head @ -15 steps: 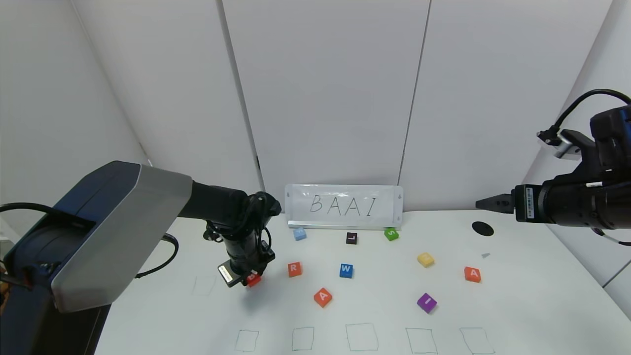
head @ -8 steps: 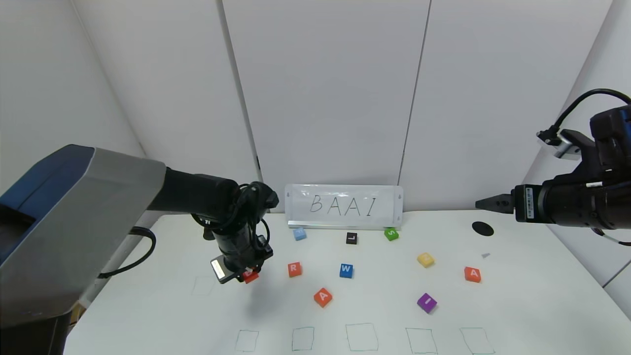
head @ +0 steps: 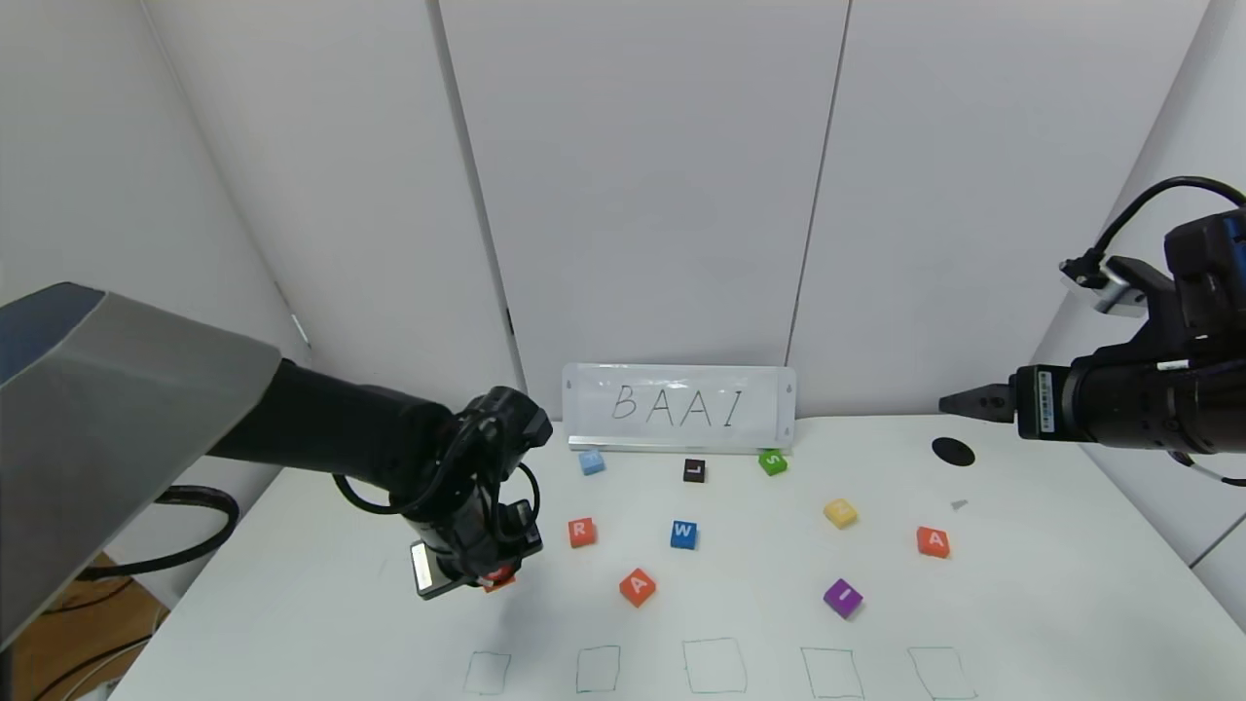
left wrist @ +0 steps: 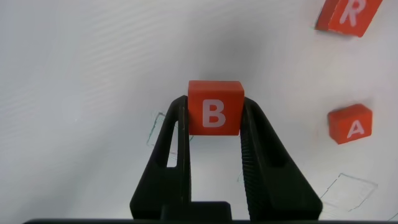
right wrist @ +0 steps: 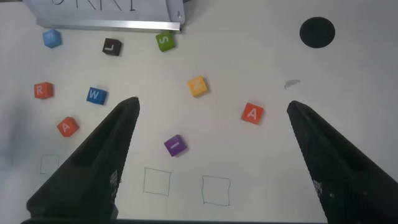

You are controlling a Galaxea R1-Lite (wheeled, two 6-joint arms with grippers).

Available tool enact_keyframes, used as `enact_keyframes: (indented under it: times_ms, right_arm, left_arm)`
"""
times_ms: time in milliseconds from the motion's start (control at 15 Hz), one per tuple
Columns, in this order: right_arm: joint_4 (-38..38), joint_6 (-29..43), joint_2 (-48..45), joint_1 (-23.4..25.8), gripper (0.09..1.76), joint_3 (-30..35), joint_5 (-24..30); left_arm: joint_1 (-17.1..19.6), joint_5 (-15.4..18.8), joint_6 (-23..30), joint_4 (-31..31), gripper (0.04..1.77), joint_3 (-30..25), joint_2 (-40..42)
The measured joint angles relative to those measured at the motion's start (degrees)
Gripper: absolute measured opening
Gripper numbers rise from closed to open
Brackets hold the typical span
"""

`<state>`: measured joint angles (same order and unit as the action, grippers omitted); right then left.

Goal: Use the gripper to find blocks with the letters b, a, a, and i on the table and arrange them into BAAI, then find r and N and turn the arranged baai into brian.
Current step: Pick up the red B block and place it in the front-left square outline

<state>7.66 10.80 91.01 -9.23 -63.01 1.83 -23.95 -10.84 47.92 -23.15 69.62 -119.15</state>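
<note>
Head view: left gripper (head: 487, 576) clamped on the B block (head: 499, 579), low over the counter (head: 1022, 604); the row of green squares lies nearer the robot, the leftmost square (head: 487, 672) almost straight that way from the block. Right gripper (head: 959, 400) parked high at the far right, well apart from the squares. Left wrist view: B (left wrist: 214, 107) held between both fingers (left wrist: 176, 140), letter facing up. Right wrist view: right gripper's fingers (right wrist: 93, 162) spread wide, nothing between them.

Robot test lab: plain white wall panels (head: 642, 195) behind white table (head: 1022, 604); handwritten BAAI sign (head: 678, 406) against panels.
</note>
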Motion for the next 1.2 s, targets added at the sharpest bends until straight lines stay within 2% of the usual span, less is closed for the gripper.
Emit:
enact_keyframes:
  times_ms: [267,600,800,1200]
  right_arm:
    - [0.0,0.0,0.1,-0.1,1.71,0.0,0.0]
    - [0.1,0.0,0.1,-0.2,1.71,0.0,0.0]
    - [0.0,0.0,0.1,-0.2,1.71,0.0,0.0]
    - [0.0,0.0,0.1,-0.1,1.71,0.0,0.0]
  left_arm:
    - [-1.5,0.2,-7.6,6.9,0.53,-12.0,4.5]
    - [-1.6,0.5,-17.5,19.5,0.53,-24.4,8.1]
    - [-1.6,1.7,-21.1,24.8,0.53,-28.1,8.0]
    - [-1.7,2.3,-21.8,25.7,0.53,-29.3,5.8]
